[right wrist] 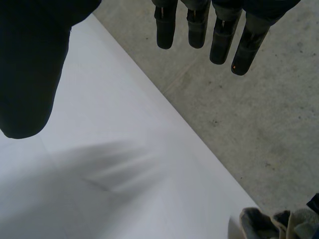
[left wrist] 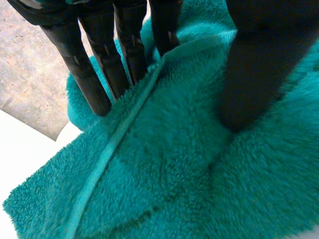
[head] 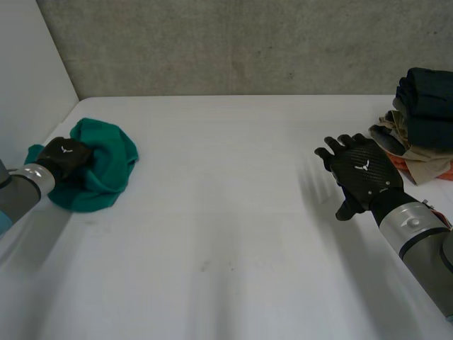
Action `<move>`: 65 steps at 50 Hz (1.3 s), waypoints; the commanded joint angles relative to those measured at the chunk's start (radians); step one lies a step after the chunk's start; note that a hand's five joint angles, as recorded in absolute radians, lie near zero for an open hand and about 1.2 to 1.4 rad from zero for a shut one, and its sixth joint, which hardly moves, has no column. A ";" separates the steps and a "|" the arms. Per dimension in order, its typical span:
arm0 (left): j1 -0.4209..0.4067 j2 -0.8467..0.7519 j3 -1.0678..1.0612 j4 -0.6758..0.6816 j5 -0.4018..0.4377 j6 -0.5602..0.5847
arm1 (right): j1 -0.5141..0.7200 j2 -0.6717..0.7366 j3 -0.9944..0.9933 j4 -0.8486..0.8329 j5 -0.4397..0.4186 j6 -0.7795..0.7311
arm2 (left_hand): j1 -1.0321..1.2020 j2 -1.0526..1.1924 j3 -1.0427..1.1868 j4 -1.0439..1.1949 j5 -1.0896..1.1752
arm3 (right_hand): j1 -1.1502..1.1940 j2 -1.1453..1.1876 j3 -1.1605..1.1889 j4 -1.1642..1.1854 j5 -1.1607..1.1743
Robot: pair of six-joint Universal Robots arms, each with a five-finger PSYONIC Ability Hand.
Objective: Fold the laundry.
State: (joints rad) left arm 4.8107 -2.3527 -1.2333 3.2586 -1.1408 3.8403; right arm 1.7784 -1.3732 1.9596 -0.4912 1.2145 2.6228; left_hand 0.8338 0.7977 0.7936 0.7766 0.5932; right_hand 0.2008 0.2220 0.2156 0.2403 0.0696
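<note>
A crumpled green towel (head: 106,166) lies at the table's far left. My left hand (head: 65,157) sits on its left side. In the left wrist view the fingers (left wrist: 99,64) dig in behind a hemmed fold of the towel (left wrist: 174,174) while the thumb (left wrist: 259,74) presses into the front, pinching that fold. My right hand (head: 364,177) hovers over the bare table at the right, open and holding nothing. Its straight fingers (right wrist: 199,25) and thumb (right wrist: 30,64) are spread apart.
A pile of laundry (head: 425,120), dark pieces on top of beige and orange ones, stands at the right edge just beyond my right hand; its beige cloth (right wrist: 279,224) shows past the table edge. The white table (head: 226,212) ends at a grey wall behind.
</note>
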 commanded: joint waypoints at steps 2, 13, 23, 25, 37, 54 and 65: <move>-0.095 0.047 -0.021 0.085 -0.007 -0.076 | -0.007 0.006 0.002 -0.001 0.002 0.005 | 0.562 0.599 0.603 0.620 0.628 | -0.026 -0.048 -0.041 -0.066 -0.070; -0.448 0.372 -0.205 0.104 0.044 -0.419 | -0.054 -0.018 -0.011 -0.001 0.089 0.006 | 0.562 0.599 0.603 0.620 0.628 | -0.026 -0.048 -0.041 -0.066 -0.070; -0.764 0.254 -0.189 0.173 0.036 -0.528 | -0.053 -0.018 -0.013 -0.001 0.142 0.011 | 0.554 0.590 0.594 0.611 0.620 | -0.026 -0.048 -0.041 -0.066 -0.070; -0.788 0.233 -0.181 0.170 0.038 -0.533 | -0.053 -0.017 -0.013 0.000 0.142 0.013 | -0.116 -0.080 -0.076 -0.059 -0.050 | -0.026 -0.048 -0.041 -0.066 -0.070; -0.689 0.479 -0.285 0.159 -0.080 -0.539 | -0.047 -0.017 -0.048 0.074 0.128 0.081 | -0.609 -0.573 -0.568 -0.551 -0.543 | -0.026 -0.048 -0.041 -0.066 -0.070; -0.605 0.414 -0.390 0.121 -0.181 -0.499 | -0.034 -0.017 -0.131 0.543 0.079 0.074 | -0.356 -0.320 -0.316 -0.299 -0.290 | 0.131 0.110 0.116 0.091 0.087; -0.649 0.116 -0.163 0.090 -0.183 -0.380 | 0.009 0.000 -0.070 0.415 0.091 0.074 | -0.291 -0.255 -0.251 -0.234 -0.225 | 0.125 0.104 0.110 0.085 0.082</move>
State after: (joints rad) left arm 4.1986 -2.0518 -1.5360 3.3715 -1.3243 3.3783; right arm 1.7526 -1.3824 1.8589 0.0074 1.2979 2.6952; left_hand 0.3960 0.4074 0.4070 0.4096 0.2407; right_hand 0.2051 0.2612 0.2663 0.2427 0.1031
